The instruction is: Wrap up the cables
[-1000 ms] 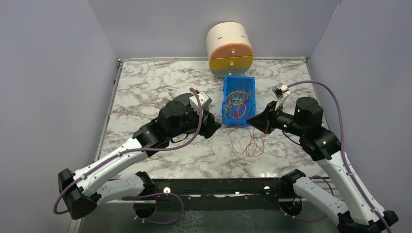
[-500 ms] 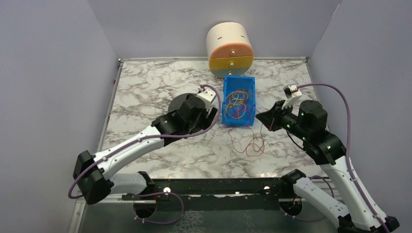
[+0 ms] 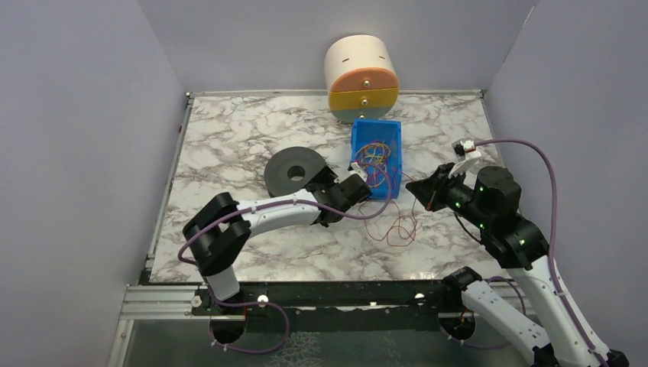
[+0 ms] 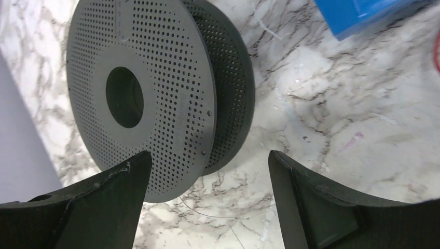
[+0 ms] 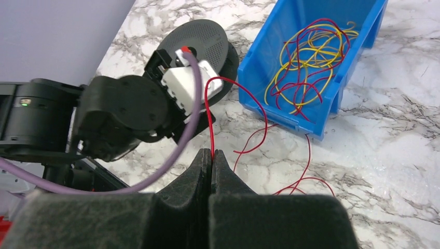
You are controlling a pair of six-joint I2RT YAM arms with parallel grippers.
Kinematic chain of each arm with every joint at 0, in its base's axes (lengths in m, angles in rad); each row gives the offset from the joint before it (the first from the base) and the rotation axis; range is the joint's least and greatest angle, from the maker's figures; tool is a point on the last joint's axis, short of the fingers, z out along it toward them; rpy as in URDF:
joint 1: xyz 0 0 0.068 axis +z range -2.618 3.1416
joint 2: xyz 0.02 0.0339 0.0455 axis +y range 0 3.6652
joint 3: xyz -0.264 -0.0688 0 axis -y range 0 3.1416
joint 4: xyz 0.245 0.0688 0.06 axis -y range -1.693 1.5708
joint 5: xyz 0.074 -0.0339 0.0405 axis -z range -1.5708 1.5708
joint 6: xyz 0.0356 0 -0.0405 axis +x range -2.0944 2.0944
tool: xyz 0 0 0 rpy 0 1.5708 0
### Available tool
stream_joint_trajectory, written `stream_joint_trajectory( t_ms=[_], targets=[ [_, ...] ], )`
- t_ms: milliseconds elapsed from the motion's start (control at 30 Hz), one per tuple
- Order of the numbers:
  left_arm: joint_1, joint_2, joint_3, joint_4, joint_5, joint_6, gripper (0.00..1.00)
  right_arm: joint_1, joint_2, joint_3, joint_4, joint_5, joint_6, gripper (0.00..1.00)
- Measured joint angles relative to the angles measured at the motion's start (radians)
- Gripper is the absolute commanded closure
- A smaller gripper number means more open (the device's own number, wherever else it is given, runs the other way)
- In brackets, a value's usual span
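A black perforated spool (image 3: 293,171) lies flat on the marble table, and fills the upper left of the left wrist view (image 4: 145,88). My left gripper (image 3: 330,191) is open and empty, low over the table between the spool and the blue bin (image 3: 358,157); in its own view (image 4: 207,158) the spool's lower rim and marble lie between the fingers. My right gripper (image 5: 211,153) is shut on a thin red cable (image 5: 207,104), held up right of the bin (image 3: 416,186). The cable's rest lies in loose loops (image 3: 393,225) on the table.
The blue bin (image 5: 332,98) holds tangled yellow and red cables (image 5: 311,57). A round cream, orange and yellow drawer unit (image 3: 362,76) stands at the back edge. Grey walls close in the left, back and right sides.
My left arm has swung right off the spool, uncovering it, and its gripper now sits between spool and bin. My right gripper has drawn back to the right with the red cable.
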Motion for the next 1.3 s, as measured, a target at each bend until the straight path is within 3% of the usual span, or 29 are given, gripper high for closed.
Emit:
stream_joint_trajectory(
  t_ms=[300, 633, 967, 1167, 1300],
  targets=[
    [-0.017, 0.200, 0.066, -0.029, -0.258, 0.023, 0.18, 0.000, -0.009, -0.003, -0.003, -0.001, 0.000, 0.99],
    [-0.018, 0.289, 0.083, -0.042, -0.422, 0.038, 0.39, 0.000, -0.016, -0.005, -0.012, -0.001, -0.001, 0.99],
    [-0.018, 0.289, 0.090, -0.042, -0.455, 0.020, 0.76, 0.000, -0.016, -0.014, -0.014, -0.002, -0.001, 0.99],
    [-0.018, 0.278, 0.090, -0.068, -0.516, 0.037, 0.87, 0.000, -0.017, -0.014, -0.018, -0.002, -0.001, 0.99],
    [-0.015, 0.236, 0.090, -0.086, -0.520, 0.036, 0.99, 0.000, -0.017, -0.014, -0.019, -0.002, 0.000, 0.99]
  ],
)
